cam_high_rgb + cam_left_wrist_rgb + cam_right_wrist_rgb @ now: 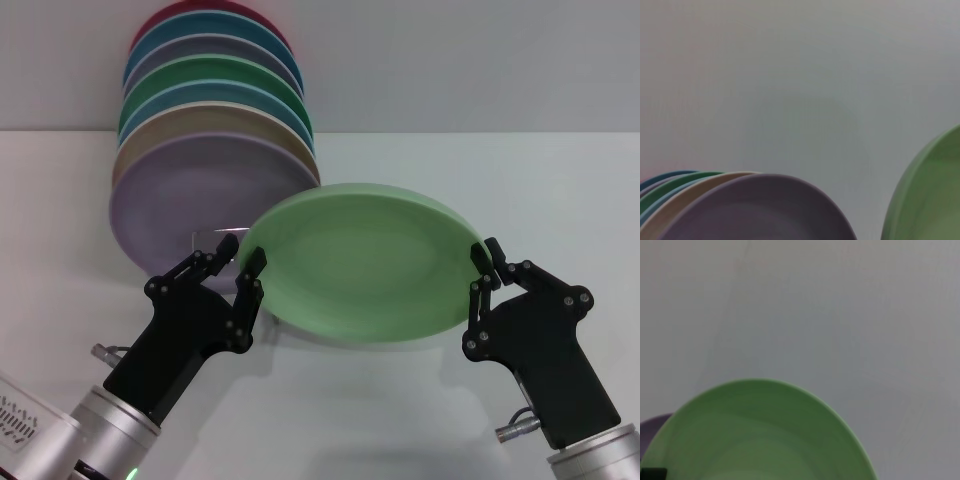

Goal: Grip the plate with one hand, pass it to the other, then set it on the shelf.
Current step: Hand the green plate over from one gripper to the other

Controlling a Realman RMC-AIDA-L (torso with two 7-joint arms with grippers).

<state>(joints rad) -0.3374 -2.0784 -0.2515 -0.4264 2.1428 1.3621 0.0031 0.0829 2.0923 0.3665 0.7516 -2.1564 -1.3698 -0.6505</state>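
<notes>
The light green plate (365, 262) hangs in the air above the table, tilted, between my two grippers. My right gripper (487, 252) is shut on its right rim. My left gripper (242, 254) is at its left rim, one finger on each side of the edge with a small gap, so it stands open. The plate's edge also shows in the left wrist view (930, 195), and it fills the lower part of the right wrist view (760, 435). The shelf's thin wire loop (205, 232) shows just behind my left gripper, in front of a lavender plate (185, 195).
Several plates stand on edge in a row at the back left, from the lavender one at the front to a red one (215, 12) at the back, with an emerald-green one (225, 72) between. The white table (400, 420) lies below.
</notes>
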